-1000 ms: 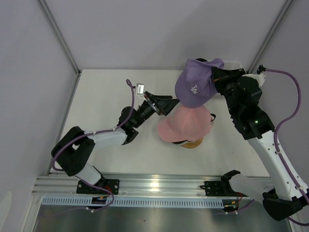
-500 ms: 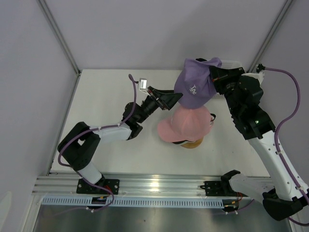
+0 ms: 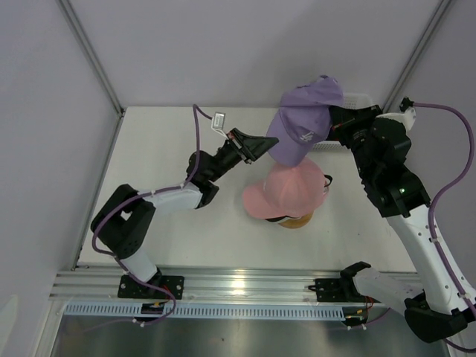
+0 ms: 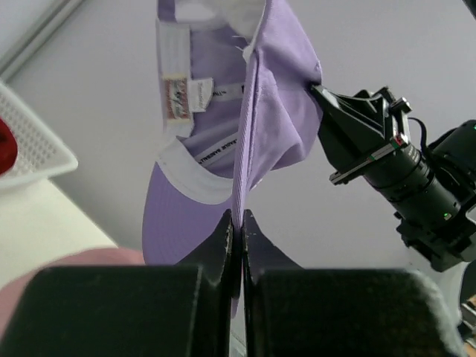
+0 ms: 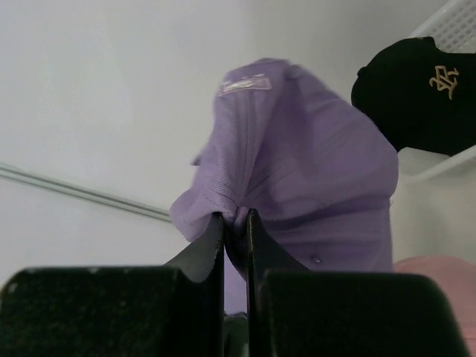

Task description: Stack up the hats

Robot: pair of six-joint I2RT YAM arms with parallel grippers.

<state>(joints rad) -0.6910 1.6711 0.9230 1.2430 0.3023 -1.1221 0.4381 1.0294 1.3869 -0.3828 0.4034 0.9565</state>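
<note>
The lavender cap (image 3: 301,126) hangs in the air just above the pink cap (image 3: 286,190), which sits on its stand (image 3: 301,222). The right tool (image 3: 332,123) is clenched on its crown fabric, and the left tool (image 4: 236,223) pinches its edge. Both should lower together, holding the opening spread and centred with brims aligned, before either lets go.

Left fingers (image 4: 222,242), right fingers (image 5: 210,249) pinched together.

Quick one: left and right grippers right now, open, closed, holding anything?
Left gripper: closed, jaws pinching the edge of the lavender cap.
Right gripper: closed, jaws pinching the same lavender cap's fabric.
</note>
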